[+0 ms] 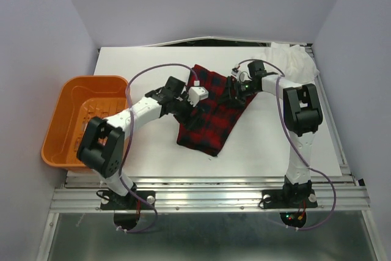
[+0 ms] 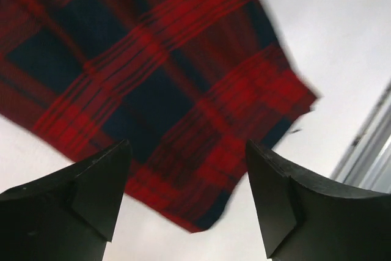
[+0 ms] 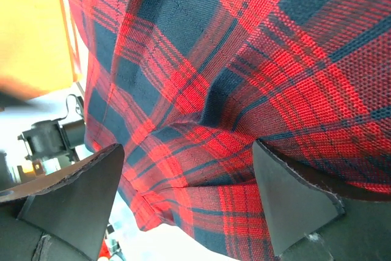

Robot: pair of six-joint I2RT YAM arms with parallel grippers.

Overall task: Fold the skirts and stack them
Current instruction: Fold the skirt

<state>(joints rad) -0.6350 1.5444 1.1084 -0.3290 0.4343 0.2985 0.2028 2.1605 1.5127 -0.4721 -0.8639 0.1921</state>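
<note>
On white table (image 1: 153,157), lavender walls (image 1: 36,29) round — plaid skirt (image 1: 211,114); L claw (image 2: 187,151), R claw (image 3: 188,151) both spread, empty.

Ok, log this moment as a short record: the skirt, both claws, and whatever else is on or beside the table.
skirt: red and navy plaid, lying diagonally on the white table
left claw: open, nothing held, over the skirt's lower edge
right claw: open, close over a puckered part of the skirt; contact cannot be told
basket: orange, at the table's left edge, apart from the skirt
white cloth: bunched at the far right corner
fold status: no stack yet
</note>
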